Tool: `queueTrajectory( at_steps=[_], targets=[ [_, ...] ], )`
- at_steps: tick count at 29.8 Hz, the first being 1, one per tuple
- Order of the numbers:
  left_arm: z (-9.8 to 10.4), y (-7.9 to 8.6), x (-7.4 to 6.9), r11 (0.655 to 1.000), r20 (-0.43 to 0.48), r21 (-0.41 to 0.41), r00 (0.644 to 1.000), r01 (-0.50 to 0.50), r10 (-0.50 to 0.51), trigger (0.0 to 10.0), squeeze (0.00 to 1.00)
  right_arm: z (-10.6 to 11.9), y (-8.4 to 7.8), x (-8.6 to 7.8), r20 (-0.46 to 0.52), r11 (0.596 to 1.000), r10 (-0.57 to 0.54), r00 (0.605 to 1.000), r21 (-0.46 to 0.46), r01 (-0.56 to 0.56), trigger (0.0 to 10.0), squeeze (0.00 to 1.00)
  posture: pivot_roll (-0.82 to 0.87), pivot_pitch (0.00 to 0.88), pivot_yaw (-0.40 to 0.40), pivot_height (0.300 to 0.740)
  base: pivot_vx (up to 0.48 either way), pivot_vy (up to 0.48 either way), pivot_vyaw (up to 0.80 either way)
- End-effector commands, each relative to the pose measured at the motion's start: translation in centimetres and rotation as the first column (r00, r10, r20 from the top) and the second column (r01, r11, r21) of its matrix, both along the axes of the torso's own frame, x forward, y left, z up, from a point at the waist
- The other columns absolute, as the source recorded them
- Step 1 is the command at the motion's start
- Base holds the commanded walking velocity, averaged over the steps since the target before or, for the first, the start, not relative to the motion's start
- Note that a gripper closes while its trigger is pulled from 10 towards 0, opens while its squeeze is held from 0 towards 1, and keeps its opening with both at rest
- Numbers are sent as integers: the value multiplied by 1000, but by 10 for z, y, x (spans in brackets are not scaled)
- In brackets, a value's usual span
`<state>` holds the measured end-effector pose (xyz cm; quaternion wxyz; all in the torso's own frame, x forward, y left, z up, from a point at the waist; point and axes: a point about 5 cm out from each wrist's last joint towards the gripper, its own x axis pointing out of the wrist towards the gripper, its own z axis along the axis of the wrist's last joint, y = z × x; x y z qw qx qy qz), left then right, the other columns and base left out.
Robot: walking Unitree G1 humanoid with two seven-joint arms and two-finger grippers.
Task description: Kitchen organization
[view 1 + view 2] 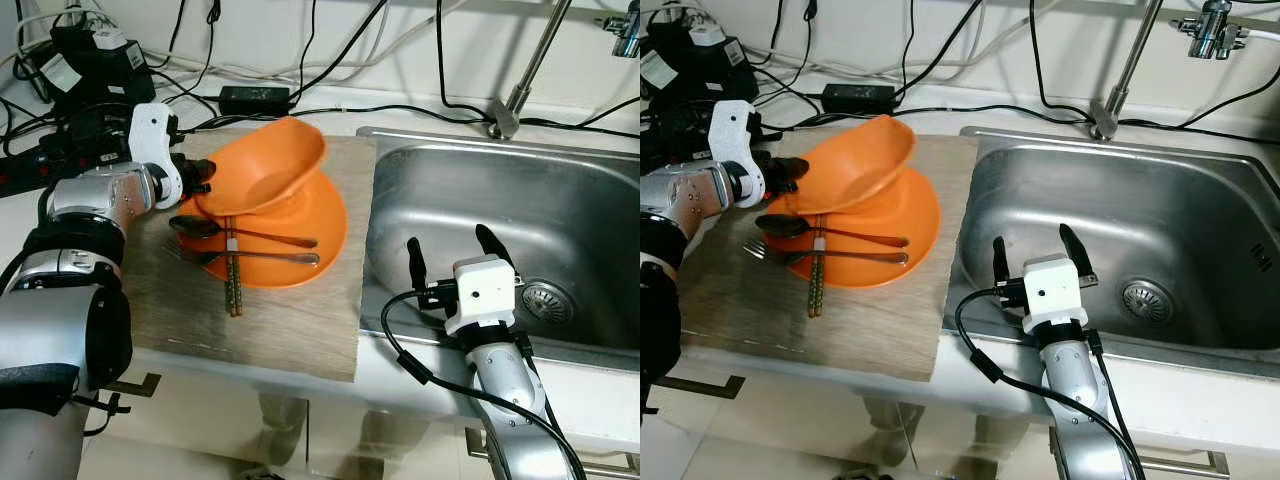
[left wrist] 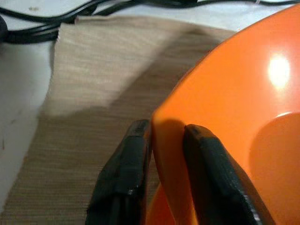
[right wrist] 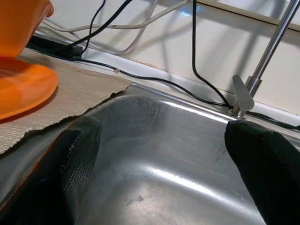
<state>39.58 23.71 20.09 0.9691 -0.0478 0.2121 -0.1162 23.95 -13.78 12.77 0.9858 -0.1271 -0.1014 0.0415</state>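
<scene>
Pinching the rim of the glossy orange plastic bowl (image 1: 265, 165), the left gripper (image 2: 161, 154) tilts it above the round orange plate (image 1: 305, 235) on the beige woven mat (image 1: 290, 320). Lift straight up, I judge (the rim looks slippery). Chopsticks (image 1: 232, 275), a metal spoon and a fork (image 1: 245, 245) lie just underneath; the right gripper (image 1: 460, 250), fingers spread, waits over the steel sink (image 1: 560, 215).

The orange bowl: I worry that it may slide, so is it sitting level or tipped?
Tipped. The left gripper pinches the orange bowl by its rim, lifting that side so it leans on the orange plate.
</scene>
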Motion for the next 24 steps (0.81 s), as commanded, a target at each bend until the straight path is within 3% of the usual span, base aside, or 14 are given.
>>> queueTrajectory(
  at_steps=[1, 7, 8, 10, 24],
  targets=[
    [-9, 0, -2, 1000, -43, 13, 999, -7, 7, 10000, 1000, -22, -1, -5, -108, 1000, 0, 994, -15, -1, 10000, 0, -21, 37, 30, 740, 0, 0, 0],
    [-7, 1, -2, 1000, -35, 5, 999, -15, 15, 10000, 1000, -22, -2, -6, -113, 1000, -2, 994, -16, 0, 10000, 0, -24, 38, 30, 740, 0, 0, 0],
    [0, 1, 0, 1000, -11, 5, 1000, -17, 17, 10000, 231, -23, -2, -5, -116, 1000, -3, 993, -18, 1, 10000, 0, -23, 38, 31, 740, 0, 0, 0],
    [5, 0, 1, 1000, 5, -2, 1000, -16, 16, 10000, 0, -23, -2, -6, -116, 1000, -1, 993, -20, -1, 10000, 0, -23, 39, 31, 740, 0, 0, 0],
    [51, -8, 10, 998, 147, -58, 989, 14, -5, 10000, 0, -20, -2, -5, -94, 1000, -4, 996, -16, 2, 10000, 0, -16, 31, 33, 740, 0, 0, 0]
  ],
)
